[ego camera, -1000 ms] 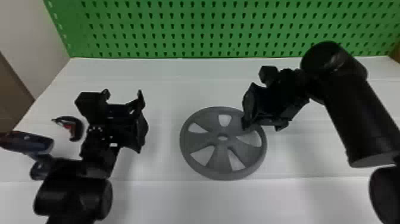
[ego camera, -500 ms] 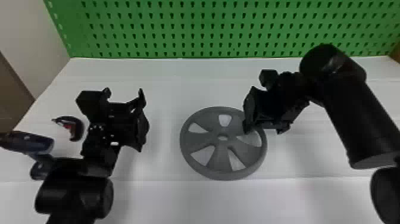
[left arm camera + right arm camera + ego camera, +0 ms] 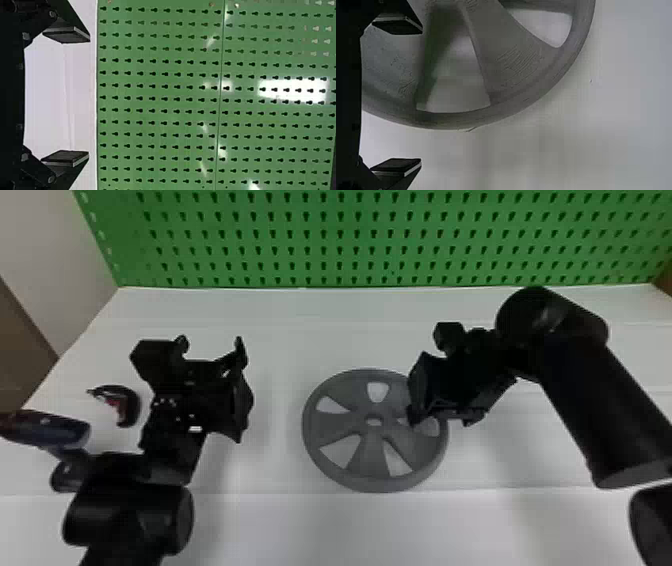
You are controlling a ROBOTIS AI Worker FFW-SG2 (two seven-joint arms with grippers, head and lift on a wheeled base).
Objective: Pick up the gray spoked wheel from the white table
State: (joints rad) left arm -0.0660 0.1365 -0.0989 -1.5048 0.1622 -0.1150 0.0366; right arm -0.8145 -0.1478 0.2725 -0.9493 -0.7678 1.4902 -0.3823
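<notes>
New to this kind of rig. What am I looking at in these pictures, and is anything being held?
It's a robot with two black arms, each ending in a gripper with two flat fingers. The widest picture comes from its head, looking forward and down. The other two come from cameras on its wrists and are turned on their side.

A gray spoked wheel lies flat on a white table, with a green pegboard behind. Near the left arm are a dark blue item and a small black-and-red item.

Nothing is held: the left gripper is open facing the pegboard, and the right gripper is open at the wheel's right side.
</notes>
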